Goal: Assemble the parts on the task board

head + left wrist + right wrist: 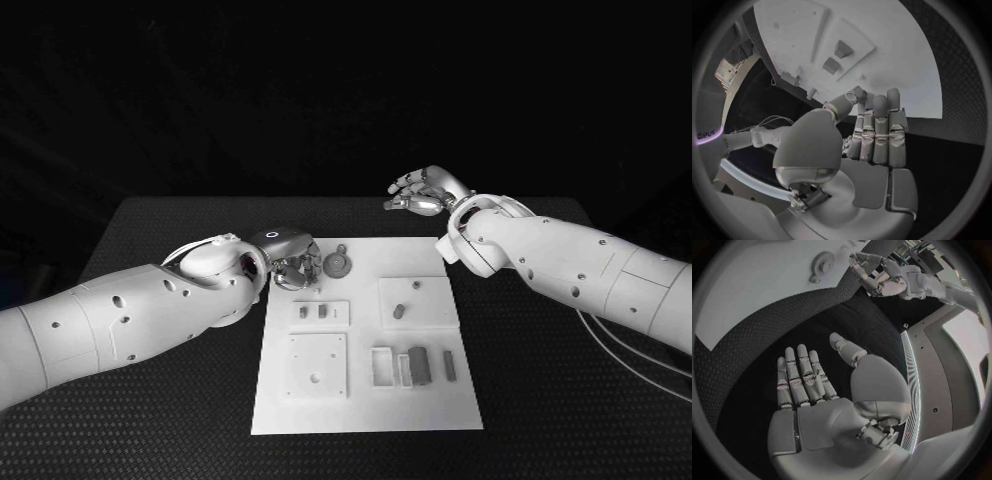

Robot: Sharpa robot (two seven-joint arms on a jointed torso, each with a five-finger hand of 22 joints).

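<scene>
Nearest me on the task board [433, 410] lie the loose grey parts [415, 366], a small cluster of upright and flat pieces, with a square block [317, 364] just beside them toward my left arm. Farther along the board sit two more blocks, one [322, 314] carrying two small pieces and one [414, 300] with pegs. Beyond those, at the board's far left corner, my left hand [289, 258] hovers with its fingers [879, 130] curled closed, most likely holding a small part; a round gear-like part [338, 263] lies just beside it on the board. Farthest off, past the board's far right corner over the black worktop [577, 400], my right hand [423, 192] is raised, fingers [801, 375] spread and released, holding nothing. I judge the risk is my left hand brushing the gear aside as it comes down, since it lies so close. The only lettering is on my own body in the left wrist view, reading "sharp".
</scene>
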